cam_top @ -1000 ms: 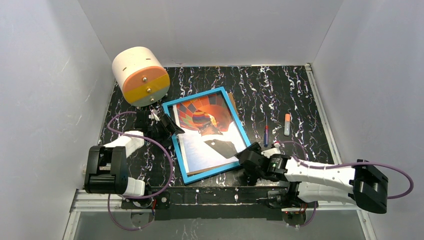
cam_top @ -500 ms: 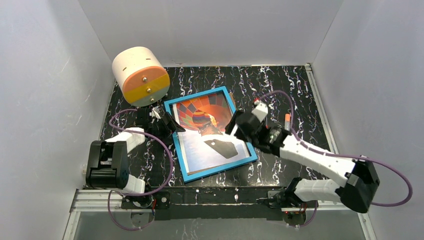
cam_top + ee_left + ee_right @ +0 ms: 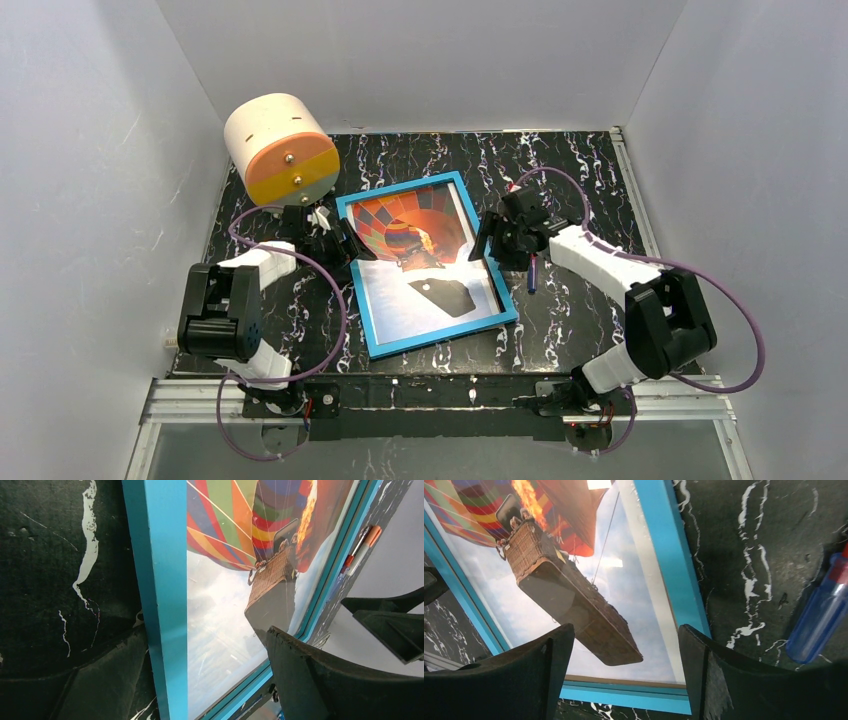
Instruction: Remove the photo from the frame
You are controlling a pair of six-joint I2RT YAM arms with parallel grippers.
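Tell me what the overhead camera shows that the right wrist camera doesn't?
Only the overhead view shows nearly the whole blue frame, the left arm and right arm, and the cream-and-orange drum at the back left. Only the right wrist view shows the photo in close detail, with its wicker basket and burner flame, and that arm's own open jaws straddling the frame's edge. Both show the frame, the balloon photo, the blue screwdriver and the black marbled table.

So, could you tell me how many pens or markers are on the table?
1: an orange-capped marker right of the frame, hidden by the right arm from above.
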